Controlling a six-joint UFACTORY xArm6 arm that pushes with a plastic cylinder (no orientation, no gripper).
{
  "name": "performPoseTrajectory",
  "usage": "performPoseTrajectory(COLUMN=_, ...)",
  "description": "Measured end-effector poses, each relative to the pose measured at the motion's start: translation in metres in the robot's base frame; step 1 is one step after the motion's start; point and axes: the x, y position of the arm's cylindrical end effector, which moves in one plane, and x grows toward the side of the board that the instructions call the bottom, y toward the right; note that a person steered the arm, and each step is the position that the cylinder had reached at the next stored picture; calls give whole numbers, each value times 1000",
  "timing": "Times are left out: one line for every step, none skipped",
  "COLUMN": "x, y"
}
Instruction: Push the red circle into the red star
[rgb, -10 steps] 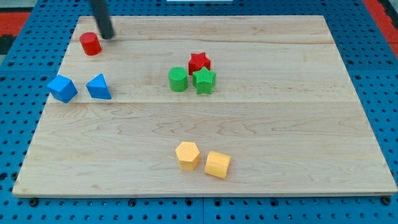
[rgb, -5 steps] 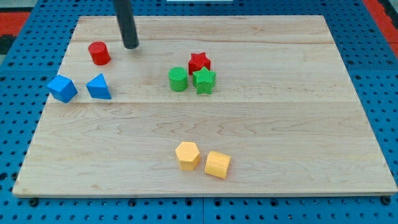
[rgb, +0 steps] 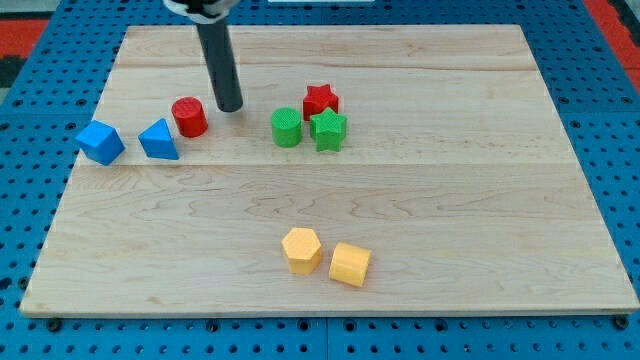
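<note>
The red circle (rgb: 189, 117) is a short red cylinder on the wooden board's left half. My tip (rgb: 230, 106) stands just to its upper right, a small gap away. The red star (rgb: 320, 99) sits near the board's middle, toward the view's right of the circle. It touches a green star (rgb: 328, 129) below it, and a green cylinder (rgb: 286, 128) stands at its lower left, between the circle and the star.
A blue triangle block (rgb: 158, 140) lies close to the red circle's lower left, with a blue block (rgb: 100, 143) further left. Two yellow blocks (rgb: 301, 250) (rgb: 350, 264) sit near the view's bottom. The board (rgb: 450, 200) rests on a blue pegboard.
The red circle has moved toward the view's lower right, from the board's top left corner to beside the blue triangle. My tip has moved the same way, keeping to its upper right.
</note>
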Motion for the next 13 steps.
performPoseTrajectory(x=-12, y=-102)
performPoseTrajectory(x=10, y=-150)
performPoseTrajectory(x=54, y=-86)
performPoseTrajectory(x=40, y=-17)
performPoseTrajectory(x=26, y=-31)
performPoseTrajectory(x=10, y=-72)
performPoseTrajectory(x=-11, y=-22)
performPoseTrajectory(x=-6, y=34)
performPoseTrajectory(x=-24, y=20)
performPoseTrajectory(x=-43, y=46)
performPoseTrajectory(x=-19, y=72)
performPoseTrajectory(x=-8, y=38)
performPoseTrajectory(x=-9, y=-80)
